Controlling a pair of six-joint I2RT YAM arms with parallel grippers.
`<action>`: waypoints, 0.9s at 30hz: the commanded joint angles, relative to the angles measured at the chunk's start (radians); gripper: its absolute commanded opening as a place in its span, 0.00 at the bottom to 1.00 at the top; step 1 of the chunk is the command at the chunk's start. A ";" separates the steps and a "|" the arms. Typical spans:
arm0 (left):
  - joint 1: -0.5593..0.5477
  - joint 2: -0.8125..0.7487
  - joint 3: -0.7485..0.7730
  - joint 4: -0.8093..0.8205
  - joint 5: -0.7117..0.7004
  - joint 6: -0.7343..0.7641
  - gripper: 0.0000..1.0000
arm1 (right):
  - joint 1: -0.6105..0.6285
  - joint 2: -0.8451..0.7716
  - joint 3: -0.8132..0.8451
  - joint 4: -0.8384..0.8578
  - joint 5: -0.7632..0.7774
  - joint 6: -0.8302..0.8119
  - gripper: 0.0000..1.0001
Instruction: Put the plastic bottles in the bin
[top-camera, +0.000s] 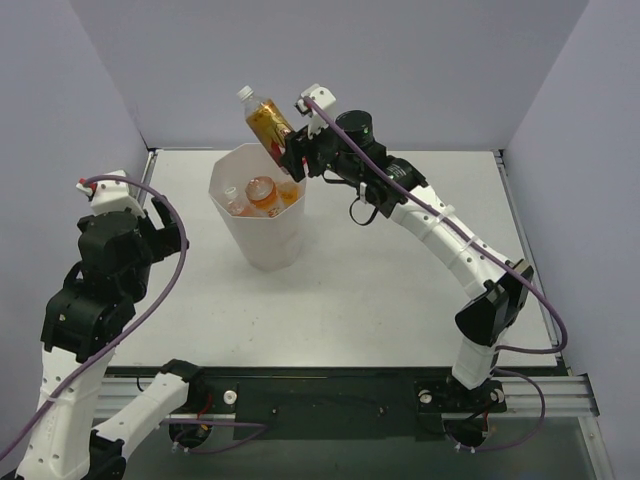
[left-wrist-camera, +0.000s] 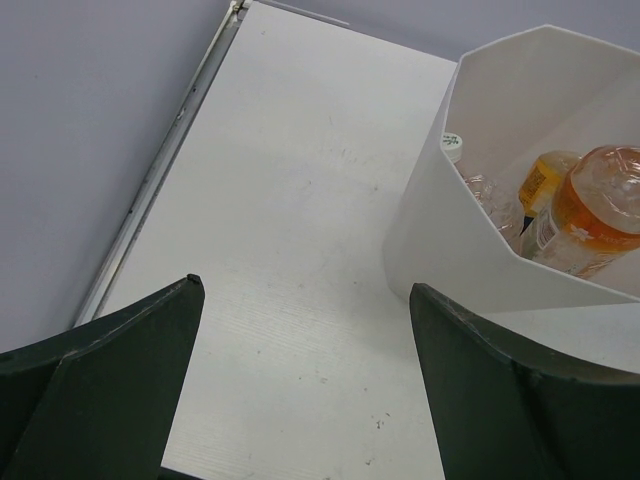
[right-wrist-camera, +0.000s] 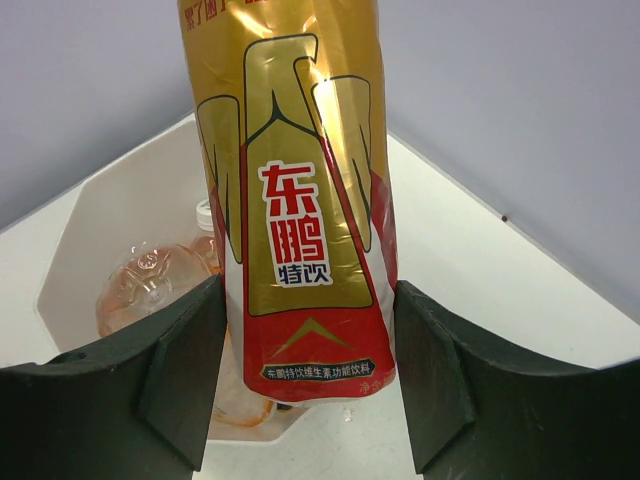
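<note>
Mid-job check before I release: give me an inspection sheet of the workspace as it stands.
Surface: white table, bare where it shows.
Job's things: held bottle with a gold and red label, white cap uppermost, tilted above the far rim of the bin; three bottles in the bin, as far as the left wrist view shows.
Clutter: nothing seen.
Grippers: right gripper shut on the held bottle's lower body; left gripper open and empty, over the table left of the bin.
Cables: purple cables run along both arms; no snag seen.
Surroundings: plain walls on three sides.
</note>
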 joint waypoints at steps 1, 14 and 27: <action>0.005 -0.018 0.026 0.011 -0.029 0.006 0.95 | 0.013 0.016 0.051 0.035 -0.031 0.018 0.34; 0.005 -0.018 0.012 0.008 -0.029 0.006 0.95 | 0.033 0.006 0.039 -0.003 0.010 0.026 0.82; 0.005 -0.022 -0.005 0.012 -0.009 -0.006 0.95 | -0.062 -0.270 -0.297 0.043 0.249 0.208 0.92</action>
